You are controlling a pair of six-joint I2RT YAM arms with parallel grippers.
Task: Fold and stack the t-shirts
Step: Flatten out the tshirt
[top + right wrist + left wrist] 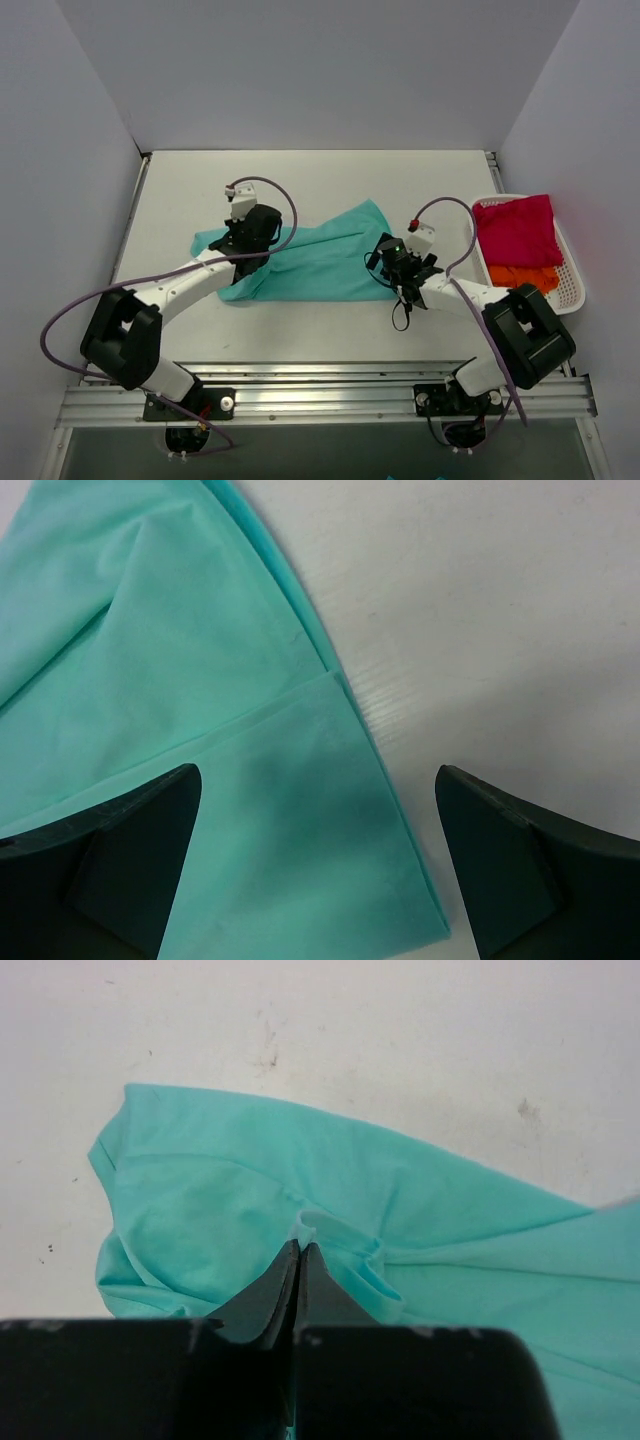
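Observation:
The teal t-shirt (320, 258) lies crumpled across the middle of the table. My left gripper (250, 240) is shut on a pinch of its cloth near the left end; in the left wrist view the fingertips (300, 1248) close on a raised fold of the teal t-shirt (240, 1200). My right gripper (392, 262) is open above the shirt's right edge; in the right wrist view the gripper (318, 780) straddles the hem corner of the teal t-shirt (250, 820). A magenta-red t-shirt (516, 228) and an orange t-shirt (524, 277) lie in the basket.
The white slotted basket (570, 270) stands at the table's right edge. Purple cables loop from both arms over the table. White walls close in the table on three sides.

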